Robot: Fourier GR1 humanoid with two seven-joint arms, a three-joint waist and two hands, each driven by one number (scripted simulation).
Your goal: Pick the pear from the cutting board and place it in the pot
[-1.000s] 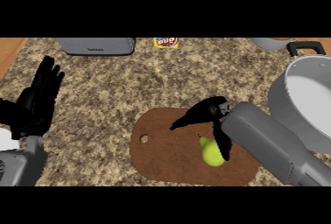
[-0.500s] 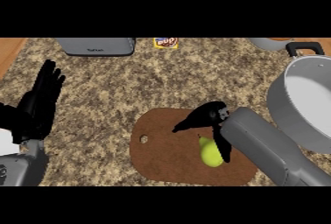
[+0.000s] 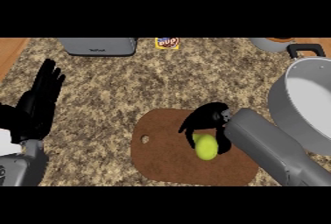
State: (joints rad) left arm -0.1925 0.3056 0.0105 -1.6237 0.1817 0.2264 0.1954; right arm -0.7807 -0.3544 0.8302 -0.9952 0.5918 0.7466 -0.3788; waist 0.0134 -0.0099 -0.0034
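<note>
Pear (image 3: 206,148) is lying on the cutting board (image 3: 168,162) as the right hand (image 3: 205,120) is curling its fingers around it from above. Left hand (image 3: 40,103) is resting open at the view's left. Doing this well likely means enclosing the fruit fully before lifting toward the pot (image 3: 294,118) at right.

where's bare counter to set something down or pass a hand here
The widest bare patch of counter lies between the left hand, the toaster at the back and the cutting board. A narrower strip runs behind the board toward the pot. It is crowded on the board's right, where the right hand curls over the pear beside the pot.
</note>
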